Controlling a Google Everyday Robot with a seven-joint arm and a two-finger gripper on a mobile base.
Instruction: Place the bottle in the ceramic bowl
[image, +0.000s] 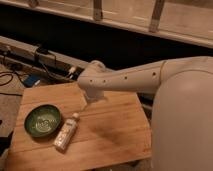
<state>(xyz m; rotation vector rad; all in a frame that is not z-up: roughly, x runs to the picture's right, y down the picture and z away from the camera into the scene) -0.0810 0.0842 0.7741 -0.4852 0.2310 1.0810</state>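
The pale cream bottle (66, 132) lies on its side on the wooden table (112, 137), white cap pointing up and right, body just right of the ceramic bowl. That green glazed ceramic bowl (43, 120) sits empty near the table's left edge. My white arm reaches in from the right, and its gripper (86, 104) hangs open above the table, a little up and right of the bottle's cap. It holds nothing and touches nothing.
Cables and a power strip (42, 54) lie on the floor behind the table, at the left. A dark wall with a light ledge runs along the back. My own white body (185, 125) fills the right side.
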